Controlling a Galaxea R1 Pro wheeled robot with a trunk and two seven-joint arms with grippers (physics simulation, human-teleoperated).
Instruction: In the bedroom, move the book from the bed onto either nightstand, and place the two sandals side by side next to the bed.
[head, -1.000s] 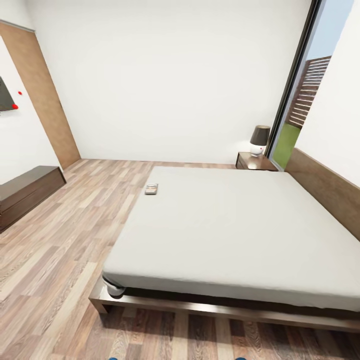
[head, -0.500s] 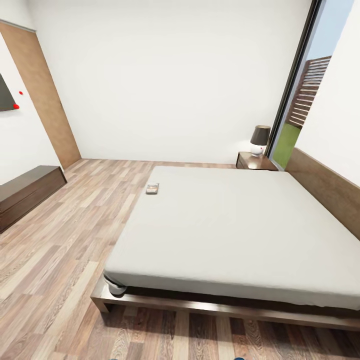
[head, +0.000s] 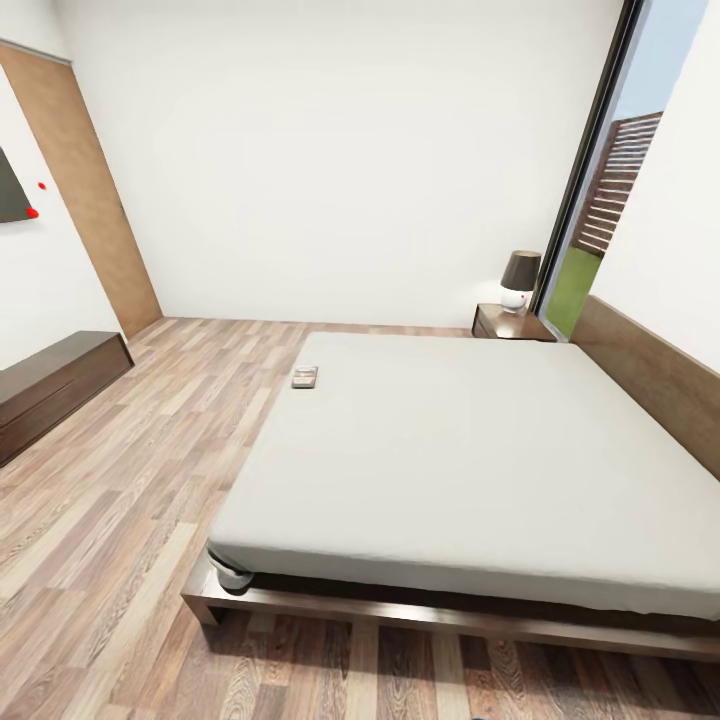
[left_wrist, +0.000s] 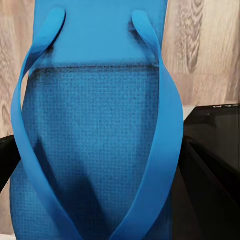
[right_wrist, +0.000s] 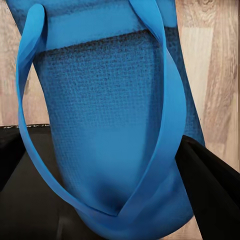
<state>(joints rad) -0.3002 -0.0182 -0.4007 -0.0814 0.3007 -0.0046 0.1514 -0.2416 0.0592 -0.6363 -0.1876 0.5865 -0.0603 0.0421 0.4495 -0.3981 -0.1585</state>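
In the left wrist view a bright blue sandal (left_wrist: 95, 125) with its thong straps lies between the dark fingers (left_wrist: 212, 170) of my left gripper (left_wrist: 100, 170), which is shut on it above the wooden floor. My right gripper (right_wrist: 110, 170) is shut on the other blue sandal (right_wrist: 110, 110), with one black finger (right_wrist: 212, 180) at its side. The head view has the bed (head: 470, 450) ahead, with a light mattress on a dark frame. The small book (head: 304, 377) lies near the mattress's far left corner. The nightstand (head: 508, 323) with a black-shaded lamp (head: 519, 279) stands at the bed's far right corner.
A long low dark cabinet (head: 50, 385) runs along the left wall, under a dark screen (head: 10, 190). A wooden door panel (head: 90, 200) is at the far left. Wooden floor (head: 150, 470) stretches left of the bed. A tall window (head: 620, 180) is beyond the nightstand.
The head view has shifted slightly, so the bed sits a little higher. The blue sandal tips at the bottom edge have slipped out of view. Nothing in the room has moved.
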